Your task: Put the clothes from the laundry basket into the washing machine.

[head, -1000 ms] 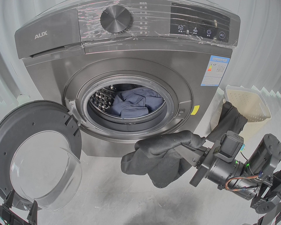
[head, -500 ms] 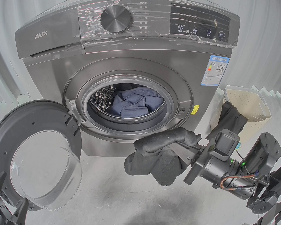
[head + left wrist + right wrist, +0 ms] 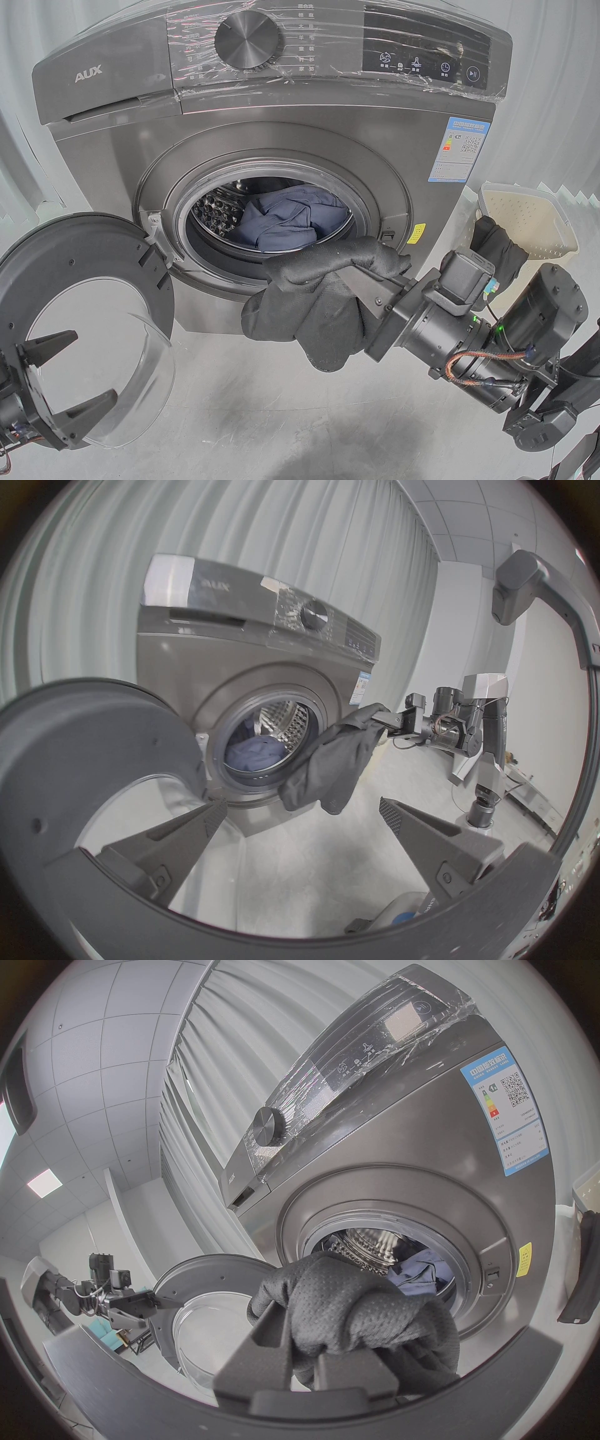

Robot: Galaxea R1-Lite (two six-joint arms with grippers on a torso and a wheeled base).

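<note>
Standing on grey floor (image 3: 250, 400): washing machine (image 3: 281, 119), pale curtain (image 3: 550, 94) behind.

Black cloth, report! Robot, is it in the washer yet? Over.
Right hand shut on black cloth, just outside the washer opening, not in yet. Left hand open, empty, by the open door. Blue clothes inside drum. Nothing blocking, over.

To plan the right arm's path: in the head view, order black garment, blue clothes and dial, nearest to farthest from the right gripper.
1. Black garment, held in the right gripper.
2. Blue clothes, inside the drum just beyond.
3. Dial, on the top panel, farthest.
</note>
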